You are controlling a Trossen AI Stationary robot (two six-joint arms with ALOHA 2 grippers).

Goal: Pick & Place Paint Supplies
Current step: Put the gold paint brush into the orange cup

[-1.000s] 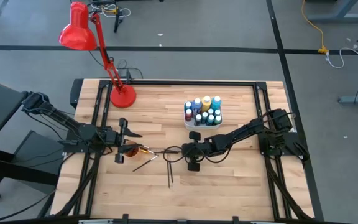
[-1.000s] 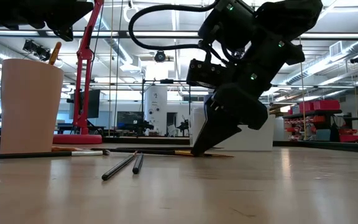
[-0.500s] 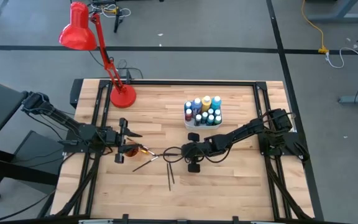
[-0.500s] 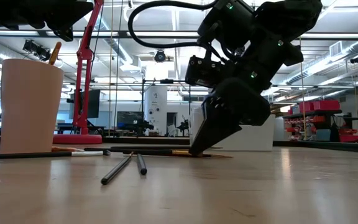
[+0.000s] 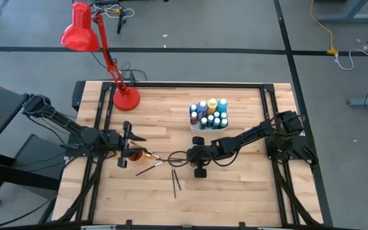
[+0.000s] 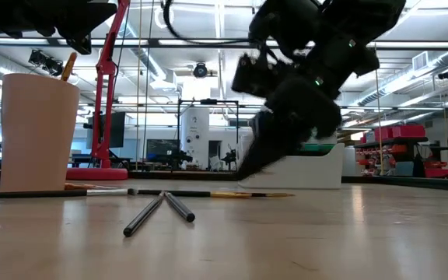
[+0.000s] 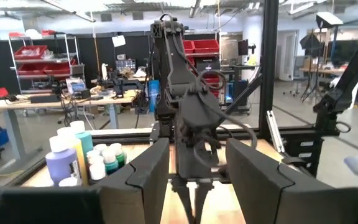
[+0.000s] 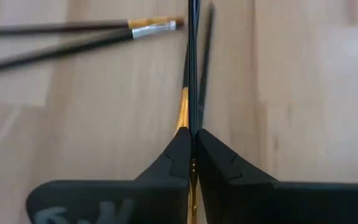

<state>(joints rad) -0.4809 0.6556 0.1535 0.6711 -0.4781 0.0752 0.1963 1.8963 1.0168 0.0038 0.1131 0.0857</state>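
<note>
My right gripper [image 8: 192,146] pinching thin paintbrush [image 8: 192,68] near ferrule; grip off-centre, so I expect swivel or slip on lift. Left gripper [image 7: 194,171] spread, waiting over cup [image 6: 36,132].

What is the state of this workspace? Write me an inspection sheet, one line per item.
Surface: wooden table, no spill seen.
Job's things: paint bottles stand in the white tray; one paintbrush is in the right gripper; loose paintbrushes lie on the table.
Clutter: orange cup with a brush standing in it; red lamp at the table's far left.
Grippers: right gripper shut on the paintbrush at mid-table; left gripper open, by the cup.
Cables: black arm cable loops near the loose brushes; yellow floor cable off the table.
Surroundings: shelves with red bins; no person seen.
</note>
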